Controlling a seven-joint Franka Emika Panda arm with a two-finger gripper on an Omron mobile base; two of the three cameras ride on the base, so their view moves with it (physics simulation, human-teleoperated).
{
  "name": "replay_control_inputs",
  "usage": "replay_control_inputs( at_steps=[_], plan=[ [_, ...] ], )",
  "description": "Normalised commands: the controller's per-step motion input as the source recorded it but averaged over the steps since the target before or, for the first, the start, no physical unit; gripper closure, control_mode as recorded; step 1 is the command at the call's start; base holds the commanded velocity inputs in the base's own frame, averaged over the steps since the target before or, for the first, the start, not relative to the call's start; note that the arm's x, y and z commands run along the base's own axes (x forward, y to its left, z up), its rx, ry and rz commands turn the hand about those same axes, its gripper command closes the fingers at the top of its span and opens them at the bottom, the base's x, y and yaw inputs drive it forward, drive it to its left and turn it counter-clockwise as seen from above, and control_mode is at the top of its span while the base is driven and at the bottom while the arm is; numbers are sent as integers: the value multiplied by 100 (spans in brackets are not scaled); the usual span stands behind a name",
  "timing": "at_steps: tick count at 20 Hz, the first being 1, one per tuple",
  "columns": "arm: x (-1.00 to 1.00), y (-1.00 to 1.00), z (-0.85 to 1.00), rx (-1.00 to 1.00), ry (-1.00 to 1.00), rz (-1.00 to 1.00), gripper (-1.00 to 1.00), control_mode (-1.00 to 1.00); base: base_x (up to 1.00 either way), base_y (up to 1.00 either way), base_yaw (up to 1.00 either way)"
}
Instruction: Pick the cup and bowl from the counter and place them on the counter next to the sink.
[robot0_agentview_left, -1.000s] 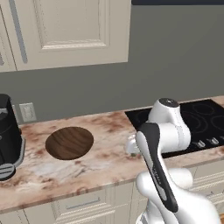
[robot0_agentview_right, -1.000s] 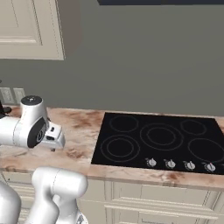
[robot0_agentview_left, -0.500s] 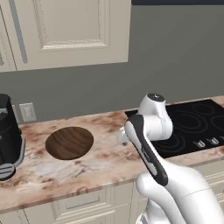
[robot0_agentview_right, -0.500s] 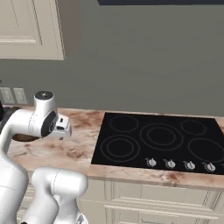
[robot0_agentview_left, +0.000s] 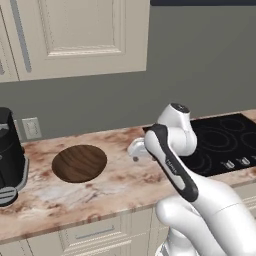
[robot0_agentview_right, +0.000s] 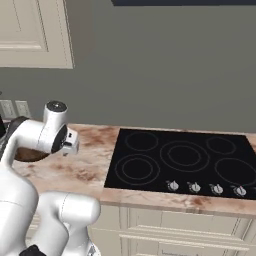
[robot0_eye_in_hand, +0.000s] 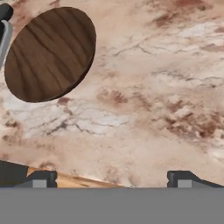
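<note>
progress: basically nothing moved yet | wooden bowl (robot0_agentview_left: 79, 163) sits on the marble counter (robot0_agentview_left: 120, 185) | gripper (robot0_eye_in_hand: 109, 178) wide apart, empty, hovering nearby

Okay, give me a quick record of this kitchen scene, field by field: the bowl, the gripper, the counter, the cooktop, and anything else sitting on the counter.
bowl: dark brown wood-grain bowl, upright on the counter, untouched
gripper: gripper open, empty, above bare counter, apart from the bowl
counter: marble-like counter
cooktop: black cooktop, nothing on it
other: black appliance at the counter's left end, beside the bowl
</note>
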Motion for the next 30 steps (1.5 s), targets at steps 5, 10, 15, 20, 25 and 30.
replay_control_inputs(
  at_steps=[5, 10, 15, 20, 25, 30],
  plan=[
    [4, 14, -8, 24, -13, 0, -100, -100, 0, 0, 0],
    [39, 41, -2, 3, -7, -10, -100, -100, 0, 0, 0],
    [72, 50, 0, -7, 3, -6, -100, -100, 0, 0, 0],
    [67, 12, -3, -3, 5, 0, -100, -100, 0, 0, 0],
    [25, 0, 0, 0, 7, 0, -100, -100, 0, 0, 0],
    [2, 0, -10, 0, 3, 0, -100, -100, 0, 0, 0]
  ],
)
